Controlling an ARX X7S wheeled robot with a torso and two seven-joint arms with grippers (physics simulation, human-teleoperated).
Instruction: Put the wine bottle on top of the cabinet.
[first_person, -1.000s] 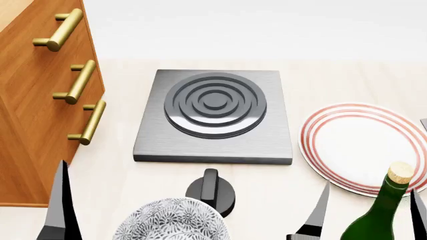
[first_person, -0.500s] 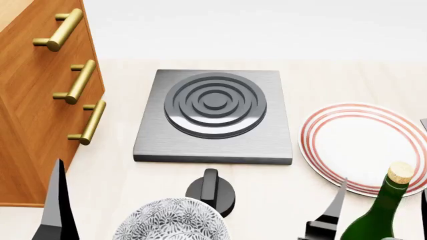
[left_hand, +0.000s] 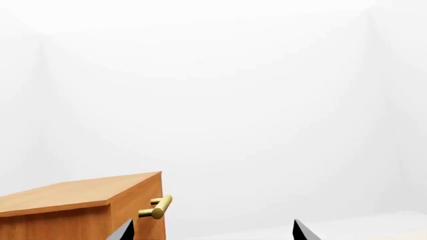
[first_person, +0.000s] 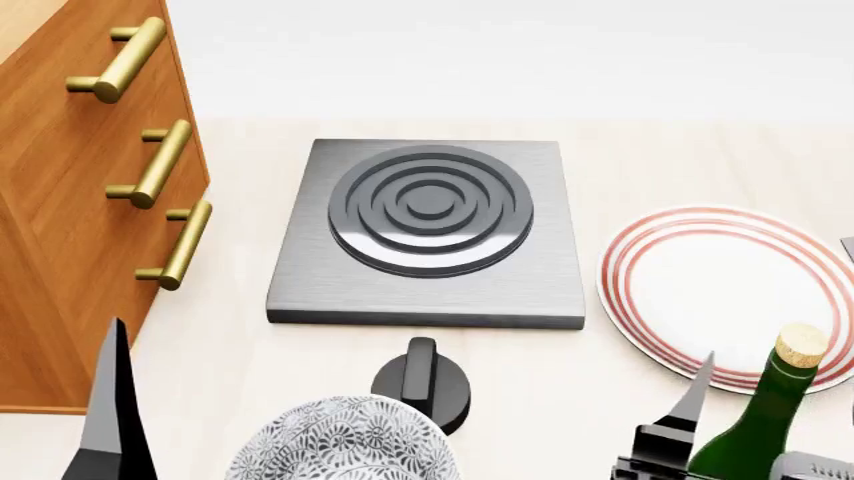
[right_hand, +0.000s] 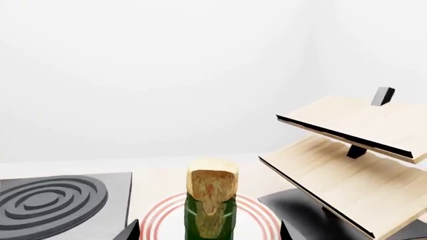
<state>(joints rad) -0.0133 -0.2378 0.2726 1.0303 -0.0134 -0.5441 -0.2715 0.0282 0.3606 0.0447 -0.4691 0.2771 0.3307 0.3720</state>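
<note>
Wine bottle (first_person: 761, 420) upright at the near right of the pale surface (first_person: 667, 170), tan cork uppermost, neck rising in front of the red-ringed plate (first_person: 727, 290); in the right wrist view, wine bottle (right_hand: 211, 200) centred between the two dark fingertips, cork toward the camera, plate rings behind it. Right claw (first_person: 767, 440) open about the bottle's neck and shoulder, one finger (first_person: 691, 395) just beside the glass on its left, the other mostly hidden past the frame edge; cannot tell whether the pads actually touch. Beyond the plate, in the right wrist view, a pale slanted wooden rack (right_hand: 353, 150) on a dark base. Grey hotplate (first_person: 427, 230) with concentric rings at mid-surface, black knob (first_person: 422, 385) in front of it, patterned bowl (first_person: 344, 440) nearest. Cabinet (first_person: 67, 200) at far left, well apart from the bottle, brass bar handles facing the hotplate, its top bare in the left wrist view (left_hand: 73, 192). Left claw (left_hand: 210, 231) spread wide and holding nothing, only the tips showing
</note>
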